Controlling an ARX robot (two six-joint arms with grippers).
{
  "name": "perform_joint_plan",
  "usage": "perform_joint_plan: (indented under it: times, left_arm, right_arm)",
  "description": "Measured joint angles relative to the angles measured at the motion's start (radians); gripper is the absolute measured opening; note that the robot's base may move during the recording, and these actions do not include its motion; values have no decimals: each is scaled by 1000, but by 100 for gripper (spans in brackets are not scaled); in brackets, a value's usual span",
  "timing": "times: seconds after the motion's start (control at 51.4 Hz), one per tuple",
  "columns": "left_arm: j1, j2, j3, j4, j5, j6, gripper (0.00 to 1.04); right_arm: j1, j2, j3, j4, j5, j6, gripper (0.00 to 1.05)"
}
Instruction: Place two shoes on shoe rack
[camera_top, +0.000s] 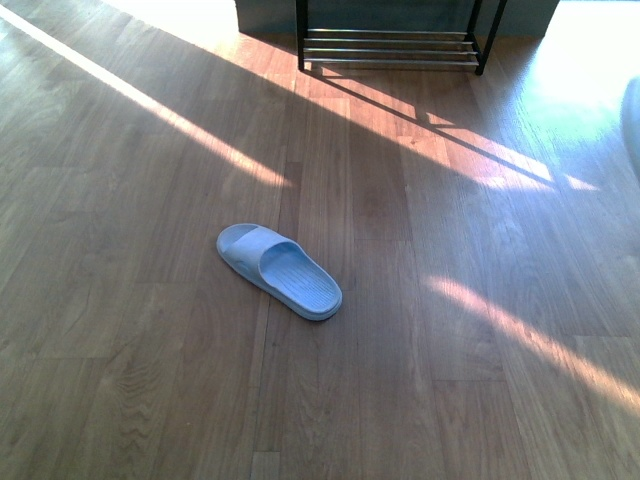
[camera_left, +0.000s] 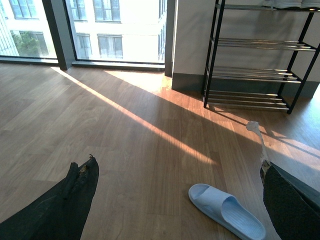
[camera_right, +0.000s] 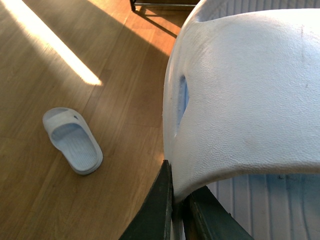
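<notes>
The right fingers (camera_right: 159, 210) pinch 1 pale blue slide (camera_right: 240, 90) by its edge, probably to carry it to the shoe rack (camera_top: 390, 47) ahead. The other slide (camera_top: 280, 272) lies on the floor (camera_top: 120, 330), well apart from the rack. The left fingers (camera_left: 70, 200) are spread and empty, seemingly ready for it.

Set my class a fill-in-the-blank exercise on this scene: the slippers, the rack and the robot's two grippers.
1. The slipper lying on the floor is pale ____.
2. The second slipper is pinched in the ____ arm's gripper.
3. The left gripper is ____, holding nothing.
4. The rack has a ____ frame.

Missing words: blue; right; open; black.
</notes>
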Motion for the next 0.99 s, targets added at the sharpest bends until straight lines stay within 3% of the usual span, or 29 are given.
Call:
perform_joint_plan:
  times: [0.993]
  left_arm:
    - [0, 0, 0, 0, 1, 0, 95]
  right_arm:
    - [-24, -79, -26, -12, -2, 24, 2]
